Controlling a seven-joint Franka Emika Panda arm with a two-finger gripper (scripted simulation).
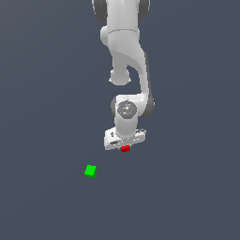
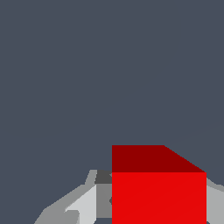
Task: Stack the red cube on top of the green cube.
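- Under the white arm [image 1: 126, 51], near the middle of the exterior view, the hand [image 1: 124, 148] points down with the red cube [image 1: 125, 148] showing just below its pale body.
- In the wrist view the red cube [image 2: 158, 188] fills the space between the grey fingers [image 2: 83, 199], one on each side and close against it, so the hand looks narrowed around the cube and holding it.
- The fingers themselves are too small to make out in the exterior view.
- The green cube [image 1: 90, 171] lies alone on the dark grey worktop [image 1: 42, 140], lower in the exterior view and toward the exterior view's left of the hand, well apart from the red cube.
- From the exterior view I cannot tell whether the red cube touches the worktop or hangs just above it.
- The green cube does not show in the wrist view; only plain grey ground lies beyond the red one.
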